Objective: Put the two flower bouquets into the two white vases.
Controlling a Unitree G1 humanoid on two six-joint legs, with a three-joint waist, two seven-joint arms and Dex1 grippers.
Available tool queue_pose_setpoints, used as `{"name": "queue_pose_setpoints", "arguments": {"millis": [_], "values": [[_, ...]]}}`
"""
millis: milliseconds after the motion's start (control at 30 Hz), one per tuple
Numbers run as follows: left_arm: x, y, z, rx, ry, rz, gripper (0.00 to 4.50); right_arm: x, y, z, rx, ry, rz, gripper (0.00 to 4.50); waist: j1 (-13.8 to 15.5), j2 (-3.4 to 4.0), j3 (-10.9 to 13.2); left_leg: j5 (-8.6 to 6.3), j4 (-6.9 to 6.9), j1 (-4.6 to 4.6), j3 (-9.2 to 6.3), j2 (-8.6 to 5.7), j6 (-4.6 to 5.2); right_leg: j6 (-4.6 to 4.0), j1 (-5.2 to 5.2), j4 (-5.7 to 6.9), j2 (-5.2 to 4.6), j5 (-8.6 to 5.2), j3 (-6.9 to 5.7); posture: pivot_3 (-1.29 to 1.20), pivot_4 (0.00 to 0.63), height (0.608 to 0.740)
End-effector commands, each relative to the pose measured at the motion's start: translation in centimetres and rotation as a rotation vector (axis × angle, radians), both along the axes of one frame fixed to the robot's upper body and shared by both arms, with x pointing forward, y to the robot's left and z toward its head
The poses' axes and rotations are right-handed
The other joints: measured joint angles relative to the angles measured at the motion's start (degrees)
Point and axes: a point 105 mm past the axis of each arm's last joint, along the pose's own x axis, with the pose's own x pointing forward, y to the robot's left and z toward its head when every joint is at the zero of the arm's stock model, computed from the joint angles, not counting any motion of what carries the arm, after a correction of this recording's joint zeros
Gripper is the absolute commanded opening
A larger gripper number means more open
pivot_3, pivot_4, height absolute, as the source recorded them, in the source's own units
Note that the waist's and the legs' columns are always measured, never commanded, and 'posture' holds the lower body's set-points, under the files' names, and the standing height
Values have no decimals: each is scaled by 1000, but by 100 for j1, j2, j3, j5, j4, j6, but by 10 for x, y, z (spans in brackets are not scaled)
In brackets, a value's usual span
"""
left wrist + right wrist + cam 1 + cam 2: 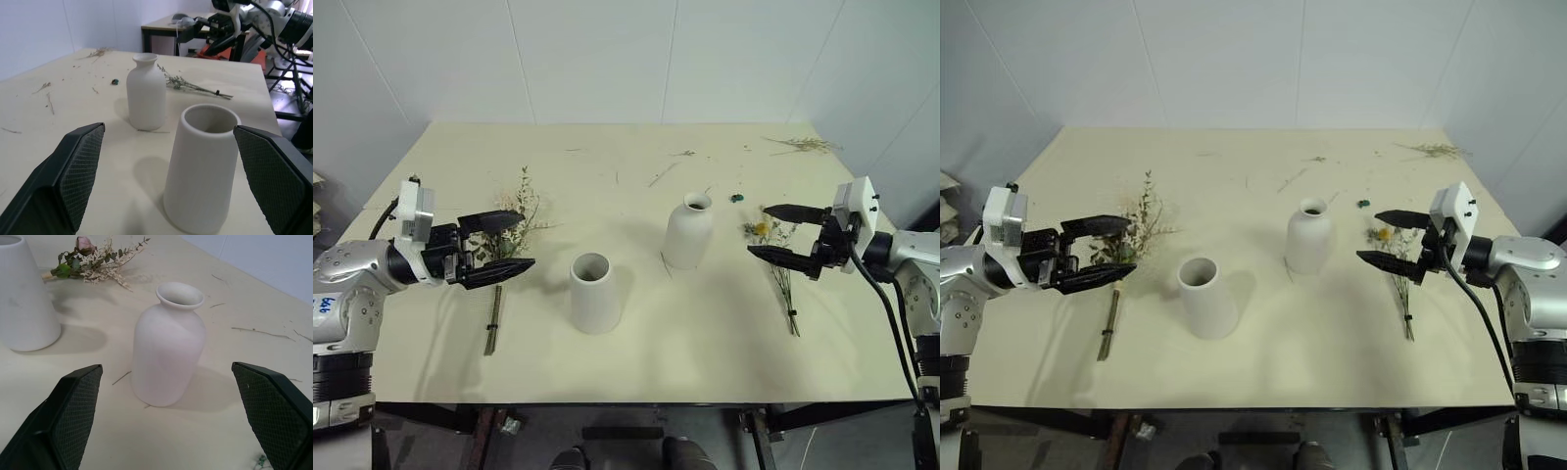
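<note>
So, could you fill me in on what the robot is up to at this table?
It is about to put two bouquets into two white vases, and nothing is held yet. The left gripper hovers open over the big rose bouquet lying on the table, and the right gripper hovers open over the thin sprig bunch. The wide-mouthed vase and the narrow-necked vase stand upright and empty between them.

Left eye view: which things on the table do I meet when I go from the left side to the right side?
Big rose bouquet → wide-mouthed vase → narrow-necked vase → thin sprig bouquet.
</note>
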Motion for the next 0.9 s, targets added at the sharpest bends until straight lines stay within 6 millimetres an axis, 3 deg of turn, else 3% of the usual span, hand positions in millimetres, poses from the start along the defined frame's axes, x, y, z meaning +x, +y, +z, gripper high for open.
{"name": "queue_pose_setpoints", "arguments": {"millis": [33,233,467,667,900], "values": [[-7,-6,22,-9,-75,-49,4500,-3,-7,19,-14,-52,-10,4475,-6,0,0,0,0,0,0,0,0,0,0,0,0,0,0,0,150,740],[-4,-10,17,-30,-73,-50,4500,-6,-16,7,-82,133,-109,4475,-9,2,1,0,1,0,0,-1,0,0,-1,2,0,0,1,0,150,740],[-5,-10,17,-28,-80,-44,4500,-2,-56,-14,-327,507,-438,4475,-78,3,2,-1,13,-6,3,-1,-1,-4,-10,6,0,-3,3,0,150,740],[-11,-14,15,-41,-89,-42,4500,-3,-79,-30,-427,702,-621,4475,-92,4,2,-4,17,-12,5,-1,-3,-6,-13,5,-1,-5,4,0,150,740],[-25,-18,13,-51,-90,-25,4500,22,-68,-60,-348,902,-735,4475,-110,4,3,-5,27,-34,5,1,-3,-2,-33,9,0,-3,5,0,150,740]]}}
